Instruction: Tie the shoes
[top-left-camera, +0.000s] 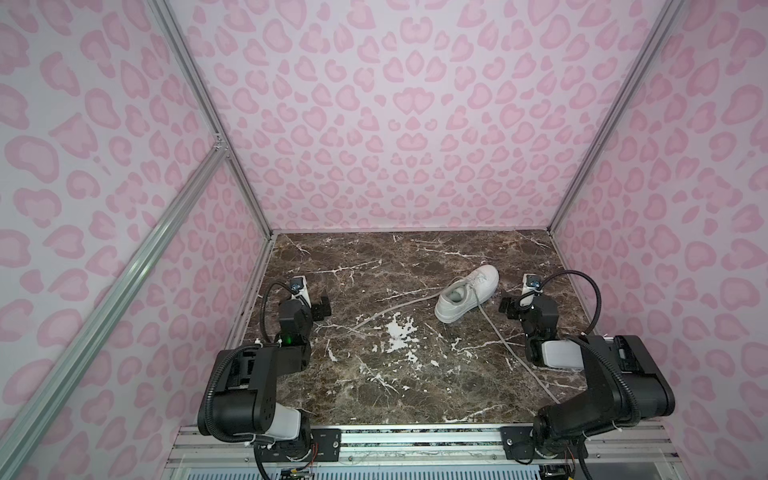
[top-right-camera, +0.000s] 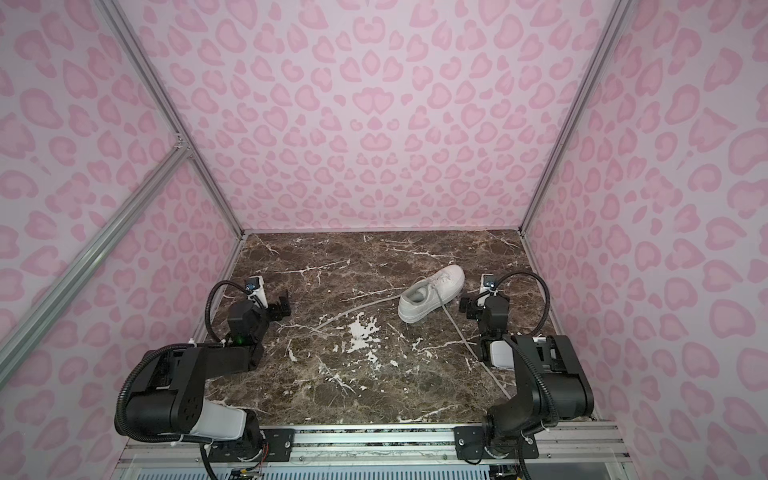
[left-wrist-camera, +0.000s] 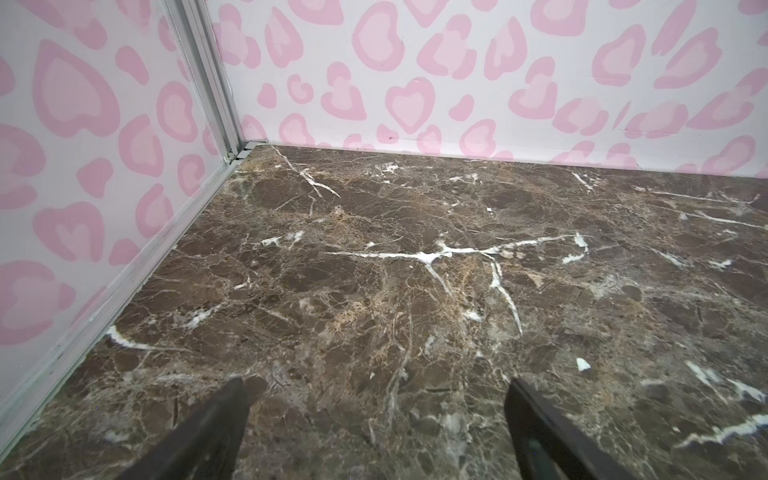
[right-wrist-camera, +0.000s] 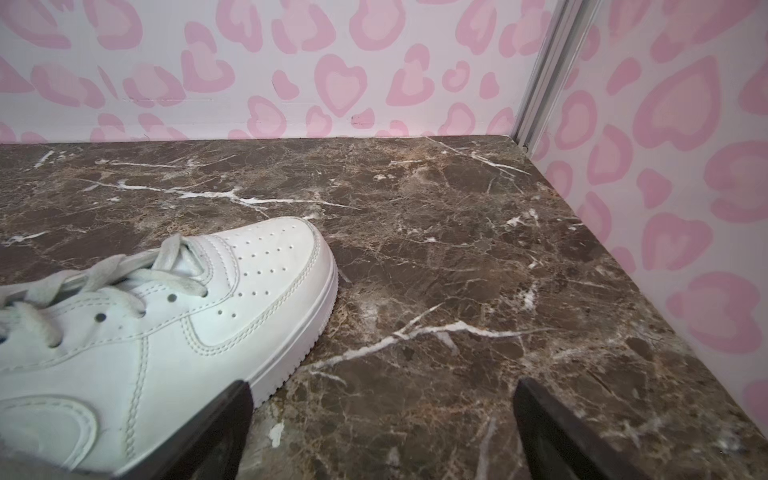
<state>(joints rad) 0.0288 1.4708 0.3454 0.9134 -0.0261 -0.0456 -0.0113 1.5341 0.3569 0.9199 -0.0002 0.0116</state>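
Sneaker (top-left-camera: 467, 299) wasn't tied at all, so this looked like the very start. Nearest the front, the right lace (top-left-camera: 505, 345) ran down past the right arm toward the table (top-left-camera: 374, 395) edge, and the left lace (top-left-camera: 395, 309) trailed out across the marble. Further back, both grippers sat low with fingers spread wide and empty: left gripper (top-left-camera: 322, 305) well apart from it, right gripper (top-left-camera: 509, 305) just beside it. It stood right of centre, toe toward the back wall. Next move, I'd guess: each gripper grabs a loose lace
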